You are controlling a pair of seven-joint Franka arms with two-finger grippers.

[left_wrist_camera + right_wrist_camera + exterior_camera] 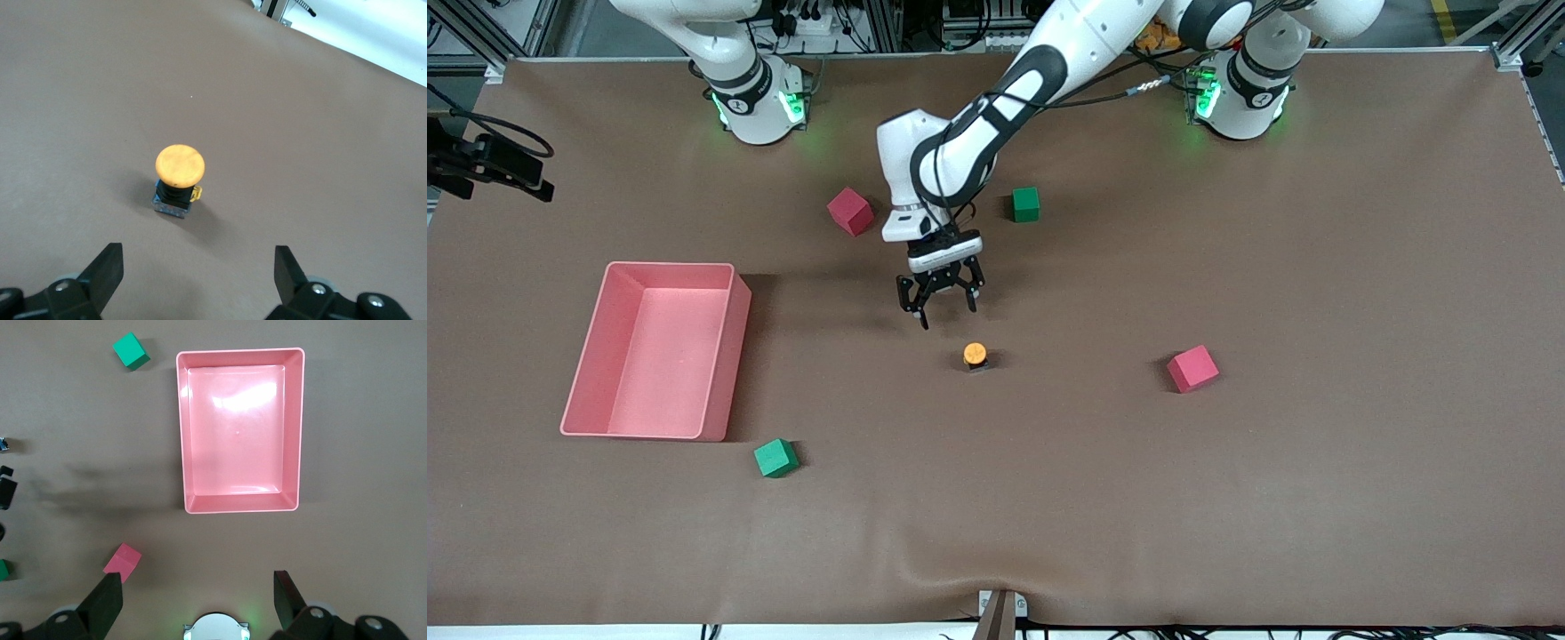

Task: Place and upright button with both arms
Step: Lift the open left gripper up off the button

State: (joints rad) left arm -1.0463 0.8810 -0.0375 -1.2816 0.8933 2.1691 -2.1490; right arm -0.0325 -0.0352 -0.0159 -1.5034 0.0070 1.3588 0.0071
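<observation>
The button (pixel 975 354) stands upright on the brown mat in the middle of the table, orange cap on top of its black body. It also shows in the left wrist view (pixel 179 167), ahead of the fingers and between their lines. My left gripper (pixel 947 313) is open and empty, low over bare mat right beside the button and not touching it; in its own view (pixel 197 267) both fingertips are wide apart. My right gripper (pixel 197 587) is open and empty, held high over its own base, and shows at the left edge of the front view.
A pink tray (pixel 671 266) lies toward the right arm's end, also in the right wrist view (pixel 240 352). Red cubes (pixel 850 212) (pixel 1192 369) and green cubes (pixel 1025 204) (pixel 775 458) are scattered around the button.
</observation>
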